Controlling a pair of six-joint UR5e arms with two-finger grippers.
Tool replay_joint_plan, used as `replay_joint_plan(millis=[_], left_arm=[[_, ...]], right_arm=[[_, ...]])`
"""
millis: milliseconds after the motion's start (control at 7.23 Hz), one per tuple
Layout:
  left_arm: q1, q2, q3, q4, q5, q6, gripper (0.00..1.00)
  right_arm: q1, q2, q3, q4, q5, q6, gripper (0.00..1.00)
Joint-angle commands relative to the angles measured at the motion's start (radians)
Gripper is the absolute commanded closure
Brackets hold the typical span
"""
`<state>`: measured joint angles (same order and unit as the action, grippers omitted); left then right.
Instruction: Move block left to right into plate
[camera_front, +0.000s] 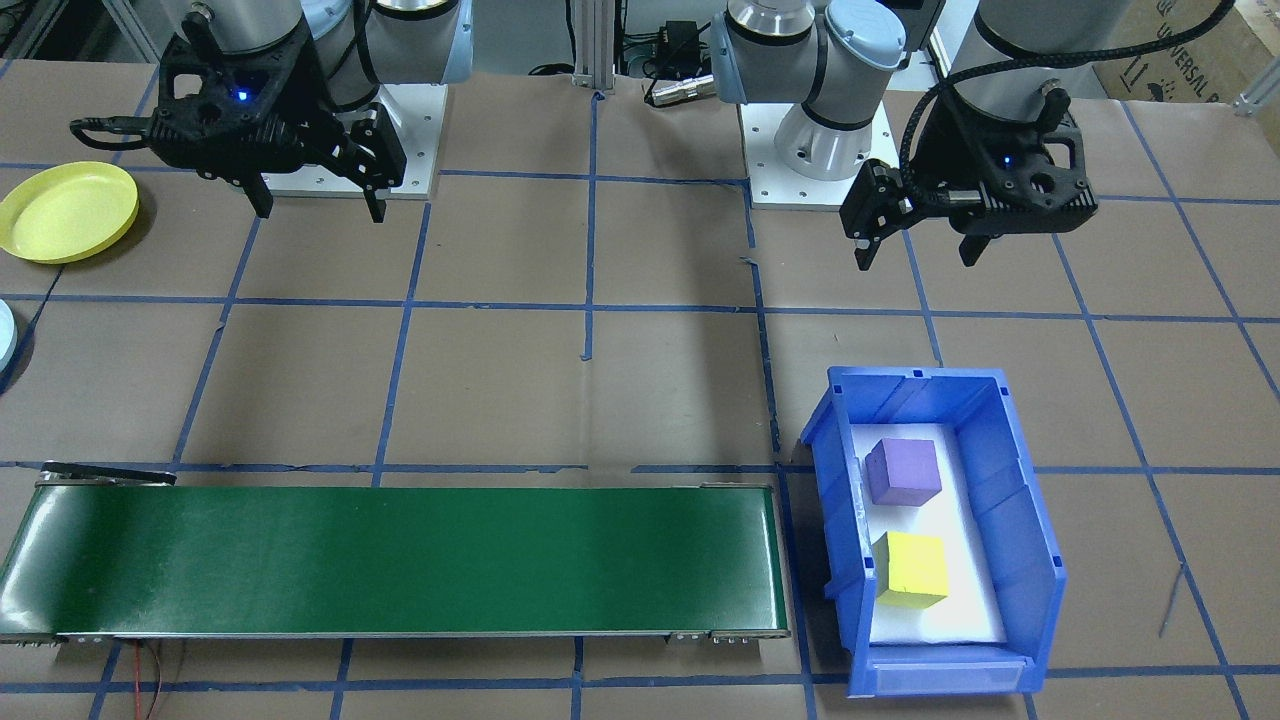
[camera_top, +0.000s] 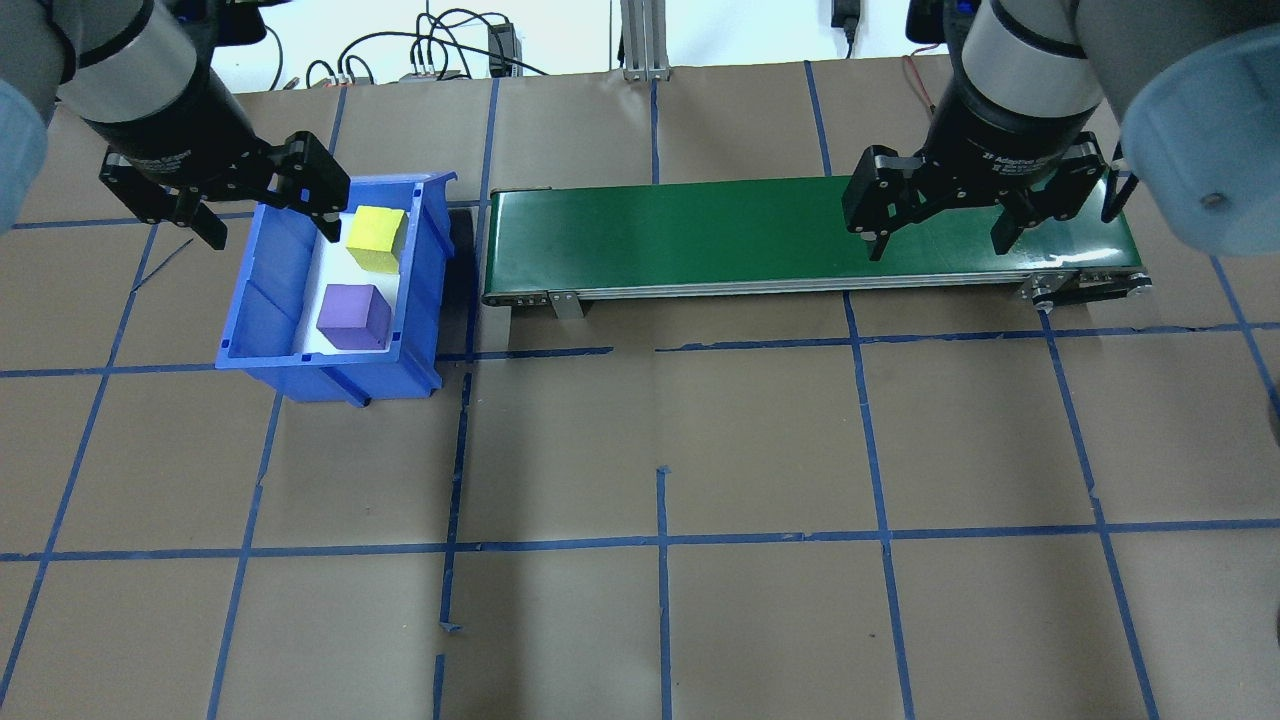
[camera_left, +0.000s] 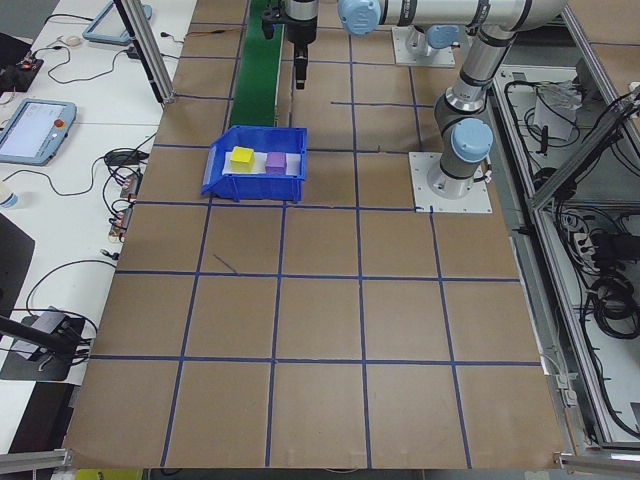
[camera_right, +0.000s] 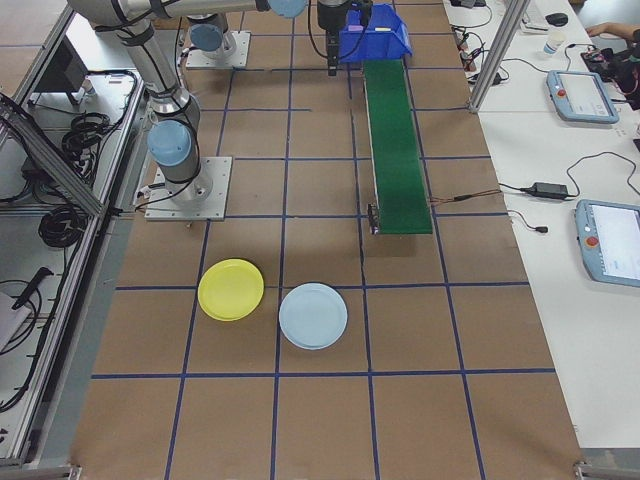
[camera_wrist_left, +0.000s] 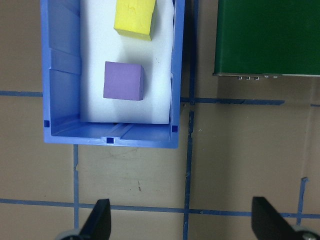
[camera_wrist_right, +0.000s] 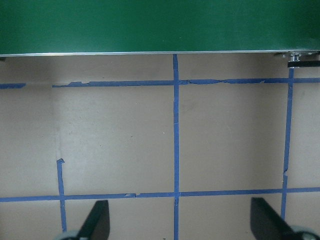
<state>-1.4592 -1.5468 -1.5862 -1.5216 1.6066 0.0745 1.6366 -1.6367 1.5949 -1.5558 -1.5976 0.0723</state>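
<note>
1. Since both blocks sit in the blue bin (camera_top: 262, 310) just ahead of the left tool (camera_front: 917, 250), which hangs wide and empty, lower it squarely over the purple block (camera_wrist_left: 123, 81).
2. Keep its fingers off the bin walls and the yellow block (camera_wrist_left: 133, 18).
3. The right tool (camera_top: 937, 238) hovers wide, empty, beside the green conveyor (camera_top: 700, 235).

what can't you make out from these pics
- Light blue plate: cut off by the front-facing view's left edge; whole only in the right view.
- Yellow block: far end cut by the left wrist view's top edge.
- Conveyor belt: only its near edge shows in the right wrist view.
- Yellow plate: outside the overhead view.
</note>
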Motion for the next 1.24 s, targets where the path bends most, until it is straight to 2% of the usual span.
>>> replay_joint_plan(millis=[0, 277, 553, 691, 1106], left_arm=[[0.092, -0.028, -0.017, 0.043, -0.002, 0.172, 0.0], [0.097, -0.143, -0.017, 0.141, -0.004, 0.214, 0.0], [0.097, -0.255, -0.034, 0.211, -0.043, 0.226, 0.0], [0.097, -0.303, -0.052, 0.256, -0.043, 0.261, 0.0], [0.097, -0.344, -0.115, 0.311, -0.043, 0.301, 0.0]], right_arm=[[-0.001, -0.002, 0.002, 0.005, 0.01, 0.0, 0.0], [-0.001, -0.002, 0.002, 0.007, 0.008, 0.001, 0.0], [0.0, -0.002, 0.002, 0.005, 0.01, 0.001, 0.0], [-0.001, -0.002, 0.002, 0.007, 0.01, 0.001, 0.0], [-0.004, -0.005, 0.0, 0.01, 0.01, 0.001, 0.0]])
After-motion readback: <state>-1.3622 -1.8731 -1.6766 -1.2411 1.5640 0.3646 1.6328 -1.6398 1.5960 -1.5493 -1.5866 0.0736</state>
